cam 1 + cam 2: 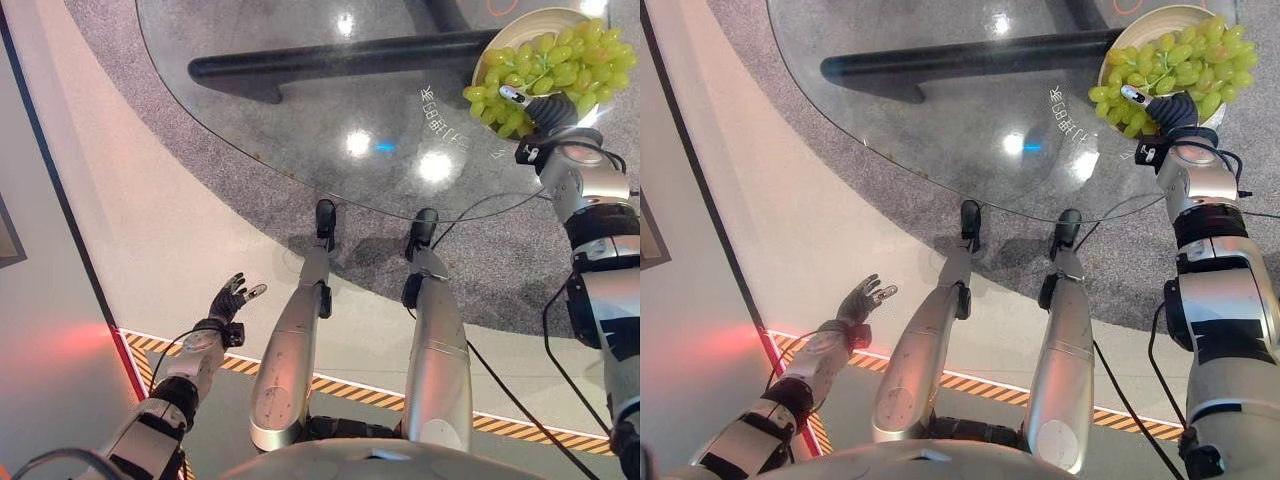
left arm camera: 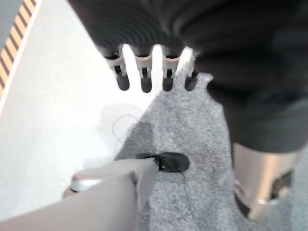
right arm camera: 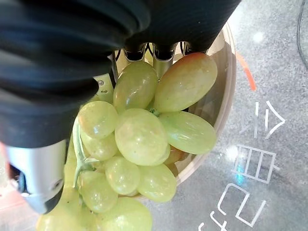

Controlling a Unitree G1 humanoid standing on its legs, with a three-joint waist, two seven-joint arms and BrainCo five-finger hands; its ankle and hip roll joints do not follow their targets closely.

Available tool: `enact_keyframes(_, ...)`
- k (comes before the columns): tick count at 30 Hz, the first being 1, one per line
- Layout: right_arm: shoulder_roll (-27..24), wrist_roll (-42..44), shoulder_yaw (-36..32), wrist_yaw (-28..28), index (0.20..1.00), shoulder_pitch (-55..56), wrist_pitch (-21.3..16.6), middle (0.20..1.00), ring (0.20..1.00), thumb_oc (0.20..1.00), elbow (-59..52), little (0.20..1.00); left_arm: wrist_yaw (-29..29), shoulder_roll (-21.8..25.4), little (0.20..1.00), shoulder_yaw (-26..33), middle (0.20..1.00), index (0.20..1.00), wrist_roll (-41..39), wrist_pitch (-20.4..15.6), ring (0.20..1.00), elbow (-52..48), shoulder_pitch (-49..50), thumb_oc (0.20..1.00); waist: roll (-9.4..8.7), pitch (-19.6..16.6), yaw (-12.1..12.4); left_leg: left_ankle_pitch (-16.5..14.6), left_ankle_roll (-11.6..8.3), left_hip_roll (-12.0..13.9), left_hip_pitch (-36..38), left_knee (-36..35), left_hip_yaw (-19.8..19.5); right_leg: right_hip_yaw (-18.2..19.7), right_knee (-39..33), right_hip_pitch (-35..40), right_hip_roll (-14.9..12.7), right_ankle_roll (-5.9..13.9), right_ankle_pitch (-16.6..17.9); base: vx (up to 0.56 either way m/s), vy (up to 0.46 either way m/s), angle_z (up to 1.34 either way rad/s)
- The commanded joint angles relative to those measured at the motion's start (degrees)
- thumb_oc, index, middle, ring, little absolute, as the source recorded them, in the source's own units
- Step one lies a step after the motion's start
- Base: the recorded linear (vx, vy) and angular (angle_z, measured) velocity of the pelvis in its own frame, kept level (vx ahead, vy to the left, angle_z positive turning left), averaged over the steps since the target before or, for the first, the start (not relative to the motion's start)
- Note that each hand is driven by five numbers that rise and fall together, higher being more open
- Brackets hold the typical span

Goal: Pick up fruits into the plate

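A big bunch of green grapes (image 1: 560, 60) lies in a pale round plate (image 1: 497, 45) at the far right of the glass table (image 1: 300, 130). My right hand (image 1: 550, 112) reaches into the near side of the bunch, its thumb lying over the top grapes. Seen from the right wrist, the grapes (image 3: 142, 134) sit between the fingers (image 3: 161, 55) and the thumb, above the plate's rim (image 3: 226, 91); the fingertips are hidden behind the fruit. My left hand (image 1: 228, 300) hangs low at the left over the floor, fingers (image 2: 144, 82) open and holding nothing.
The round glass table has a dark bar-shaped base (image 1: 330, 60) under it and white lettering (image 1: 450, 125) near the plate. Below lies grey carpet, then pale floor with a yellow-black striped strip (image 1: 330, 385).
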Motion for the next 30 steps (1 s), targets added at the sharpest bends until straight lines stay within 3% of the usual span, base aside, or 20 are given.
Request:
enact_keyframes(1, -2.00, 2.31, 1.93, 0.33, 1.000, 5.32, -1.87, 1.000, 1.000, 1.000, 1.24, 1.000, -0.90, 0.24, 1.000, -2.01, 1.000, 1.000, -1.89, 0.73, 1.000, 2.34, 0.82, 1.000, 2.15, -1.91, -0.70, -10.33, 0.35, -0.87, 2.08, 7.98, -0.17, -4.43, -10.41, 7.49, 1.13, 1.63, 3.95, 0.00, 0.000, 0.00)
enact_keyframes(6, -1.31, 4.51, -0.32, 0.81, 1.000, 8.80, -3.52, 1.000, 1.000, 1.000, 1.51, 1.000, -1.93, 0.59, 1.000, -0.98, 1.000, 1.000, -1.12, 0.54, 1.000, 3.17, 0.60, 1.000, 0.48, -1.91, -1.02, -10.70, 0.37, -0.29, 5.13, 7.26, 0.27, -4.82, -10.75, 10.55, 1.49, 1.69, 3.73, 0.01, -0.010, 0.03)
enact_keyframes(14, 0.31, 6.00, -5.33, 2.45, 1.000, 20.04, -8.04, 1.000, 1.000, 1.000, -1.41, 1.000, -2.72, 1.39, 1.000, 2.51, 1.000, 1.000, -0.74, 2.25, 1.000, 5.61, -0.21, 1.000, -3.86, -1.91, -2.39, -12.16, 0.38, 1.18, 14.21, 6.07, 0.90, -5.10, -12.30, 20.28, 2.92, 1.66, 3.13, 0.03, -0.004, 0.03)
enact_keyframes(22, 0.74, 2.85, -6.90, -0.48, 1.000, 26.24, -7.49, 1.000, 1.000, 1.000, -4.45, 1.000, -3.06, 1.75, 1.000, 5.09, 1.000, 1.000, 0.35, 3.89, 1.000, 9.33, -1.18, 1.000, -6.25, -1.96, -2.95, -12.44, -0.14, 2.11, 22.87, 4.23, 1.49, -5.37, -14.93, 29.69, 3.28, 1.52, 2.99, 0.02, 0.004, -0.01)
enact_keyframes(30, 6.34, 2.97, -7.17, -0.35, 1.000, 36.08, -8.05, 1.000, 1.000, 1.000, -9.21, 1.000, -6.29, -0.04, 1.000, 6.32, 1.000, 1.000, 1.96, 2.84, 1.000, 14.84, 0.69, 1.000, -8.15, -7.36, -3.58, -12.99, -0.77, 2.70, 28.52, 1.37, 2.92, -5.50, -18.96, 36.52, 2.59, 1.95, 3.25, 0.04, 0.044, 0.01)
